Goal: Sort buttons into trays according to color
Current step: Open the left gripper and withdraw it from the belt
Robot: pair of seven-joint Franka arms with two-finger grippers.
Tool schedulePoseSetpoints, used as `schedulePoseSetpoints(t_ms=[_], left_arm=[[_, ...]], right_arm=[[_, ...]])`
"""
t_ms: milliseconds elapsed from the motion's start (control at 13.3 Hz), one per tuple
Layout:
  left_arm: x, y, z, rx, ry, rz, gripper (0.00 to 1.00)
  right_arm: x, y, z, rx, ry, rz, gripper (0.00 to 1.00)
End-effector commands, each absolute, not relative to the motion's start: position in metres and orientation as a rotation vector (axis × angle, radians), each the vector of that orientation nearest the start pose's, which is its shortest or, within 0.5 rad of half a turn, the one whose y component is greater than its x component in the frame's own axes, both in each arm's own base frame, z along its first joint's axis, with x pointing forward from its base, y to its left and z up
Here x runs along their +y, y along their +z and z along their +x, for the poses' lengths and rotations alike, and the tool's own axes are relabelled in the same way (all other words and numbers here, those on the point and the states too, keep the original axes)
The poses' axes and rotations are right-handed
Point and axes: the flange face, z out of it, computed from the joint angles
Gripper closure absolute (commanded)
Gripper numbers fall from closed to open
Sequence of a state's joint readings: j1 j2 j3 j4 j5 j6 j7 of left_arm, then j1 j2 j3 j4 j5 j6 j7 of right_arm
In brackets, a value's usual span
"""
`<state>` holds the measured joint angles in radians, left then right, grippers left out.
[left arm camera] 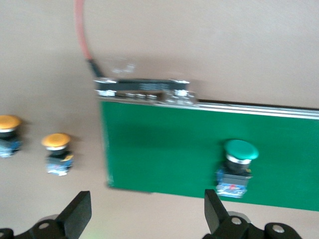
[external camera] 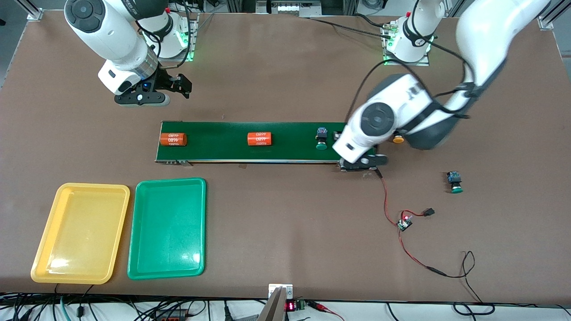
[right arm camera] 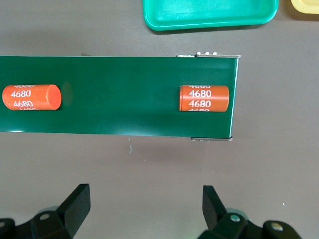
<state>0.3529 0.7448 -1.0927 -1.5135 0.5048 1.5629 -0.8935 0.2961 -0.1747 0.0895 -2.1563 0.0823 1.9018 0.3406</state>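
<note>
A green-capped button (external camera: 321,138) (left arm camera: 238,167) lies on the dark-green belt (external camera: 223,145) near its end toward the left arm. Off that end, two yellow-capped buttons (left arm camera: 56,152) (left arm camera: 7,134) rest on the table; in the front view only one (external camera: 398,139) peeks out past the left arm. Another green-capped button (external camera: 455,182) lies on the table, nearer the front camera. My left gripper (left arm camera: 147,211) hangs open over the belt's end corner, holding nothing. My right gripper (external camera: 184,87) (right arm camera: 144,204) waits open above bare table beside the belt's other end. The yellow tray (external camera: 80,232) and green tray (external camera: 167,227) hold nothing.
Two orange cylinders with white print (external camera: 173,139) (external camera: 259,138) lie on the belt. A red wire runs from the belt's end frame (left arm camera: 144,89) to a small circuit board (external camera: 405,223), with more wire looping toward the table's front edge.
</note>
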Motion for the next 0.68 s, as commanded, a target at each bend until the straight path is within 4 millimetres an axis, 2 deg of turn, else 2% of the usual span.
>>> schedulePoseSetpoints(t_ms=[0,150,225,375,601], left_arm=[[-0.217,0.396,0.618,-0.154,0.481,-3.017,0.00],[-0.140,0.377,0.643,-0.190,0.498,-2.999,0.00],[-0.103,0.364,0.652,-0.144,0.504,-2.981,0.00],[-0.047,0.338,0.661,-0.005,0.531,-2.913,0.00],[0.019,0.299,0.666,0.086,0.536,-2.932,0.00]], right_arm=[[0.193,0.472,0.451,-0.005,0.123,-3.111,0.00],[0.194,0.478,0.453,-0.004,0.104,-3.105,0.00],[0.195,0.476,0.454,-0.001,0.109,-3.105,0.00],[0.201,0.473,0.451,-0.023,0.114,-3.110,0.00],[0.208,0.451,0.459,0.005,0.130,-3.112,0.00]])
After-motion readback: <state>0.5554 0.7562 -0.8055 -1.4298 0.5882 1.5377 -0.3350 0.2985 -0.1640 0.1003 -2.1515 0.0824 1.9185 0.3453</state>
